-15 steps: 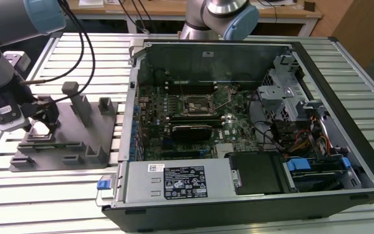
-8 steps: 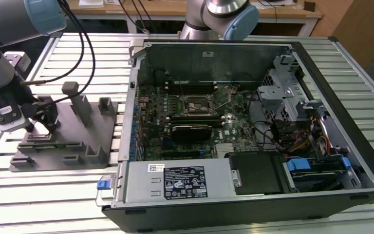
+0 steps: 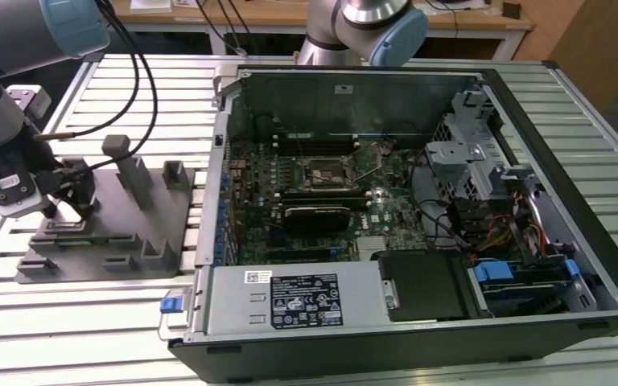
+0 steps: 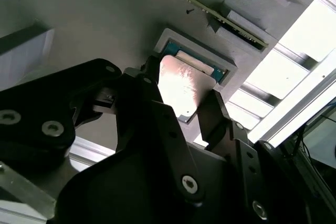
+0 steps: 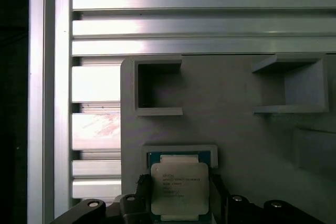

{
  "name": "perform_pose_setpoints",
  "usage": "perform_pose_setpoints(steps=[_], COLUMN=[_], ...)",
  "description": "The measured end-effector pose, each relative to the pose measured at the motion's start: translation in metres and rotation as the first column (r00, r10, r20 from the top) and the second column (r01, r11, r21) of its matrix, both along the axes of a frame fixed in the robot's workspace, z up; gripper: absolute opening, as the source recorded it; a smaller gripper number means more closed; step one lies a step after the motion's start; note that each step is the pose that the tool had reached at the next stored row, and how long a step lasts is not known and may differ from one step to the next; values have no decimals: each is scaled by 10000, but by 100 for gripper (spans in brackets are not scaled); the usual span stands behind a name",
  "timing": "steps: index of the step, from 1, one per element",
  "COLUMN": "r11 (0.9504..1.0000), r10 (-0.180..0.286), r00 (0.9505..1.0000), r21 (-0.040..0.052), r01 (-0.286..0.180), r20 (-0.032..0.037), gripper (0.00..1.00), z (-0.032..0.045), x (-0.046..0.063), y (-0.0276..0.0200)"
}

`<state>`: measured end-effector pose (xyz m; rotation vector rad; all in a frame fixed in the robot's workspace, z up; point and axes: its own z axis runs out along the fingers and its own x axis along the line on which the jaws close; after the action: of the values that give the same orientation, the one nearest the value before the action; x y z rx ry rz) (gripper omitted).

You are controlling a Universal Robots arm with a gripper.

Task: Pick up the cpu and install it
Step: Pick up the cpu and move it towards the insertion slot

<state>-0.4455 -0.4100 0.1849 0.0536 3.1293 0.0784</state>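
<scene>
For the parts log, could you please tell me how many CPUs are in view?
1: the cpu, held in the tool at its pocket in the grey holder. I cannot tell whether the motherboard socket holds another.

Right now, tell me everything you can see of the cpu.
The cpu is a small flat square chip with a pale silver metal top bearing faint print, glossy in the second wrist view. It lies top up. The pincer grips it by two opposite edges. It sits at a framed pocket of the grey tray; seated or raised, I cannot tell.
</scene>
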Motion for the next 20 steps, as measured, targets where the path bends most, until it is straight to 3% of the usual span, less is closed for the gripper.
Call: perform_pose_setpoints(steps=[3,4,12,14,17,20], r11=[10000,10000,10000,10000,10000,10000], r10=[-1,0,0,0,0,-1], r00=[10000,10000,10000,10000,10000,10000], r21=[3,2,0,-2,0,1], r01=[1,0,0,0,0,1], r20=[5,3,0,-3,0,1], gripper=[55,61,61,53,53,53], z=[5,8,14,12,13,77], x=[1,1,0,0,0,0], y=[1,1,2,2,2,2])
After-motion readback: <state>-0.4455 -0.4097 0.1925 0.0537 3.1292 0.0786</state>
